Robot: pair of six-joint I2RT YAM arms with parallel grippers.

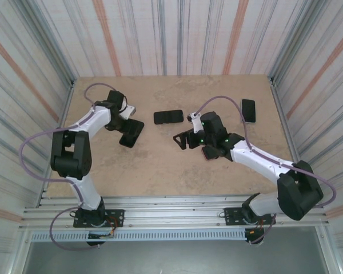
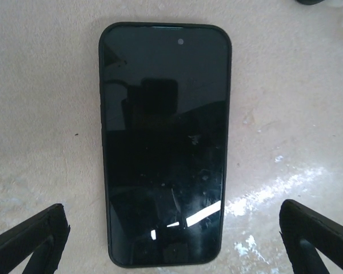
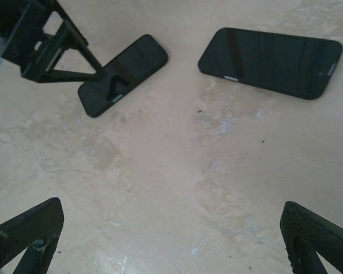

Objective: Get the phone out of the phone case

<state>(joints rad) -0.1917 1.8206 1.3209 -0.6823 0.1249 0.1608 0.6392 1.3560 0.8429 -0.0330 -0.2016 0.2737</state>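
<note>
Left gripper [image 2: 174,228] hovers wide open, empty, over the glossy black cased phone [image 2: 166,142], likely to pin it. Right gripper [image 3: 171,225] nearby gapes empty.

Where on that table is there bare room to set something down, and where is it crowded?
Roomiest: the near half of the table, between its near edge and the phones. A narrower bare strip runs along its far edge. Crowded: the middle band, with the left phone by the left gripper, the middle phone, the right gripper, and the right phone.

No readable text, labels or numbers anywhere.
</note>
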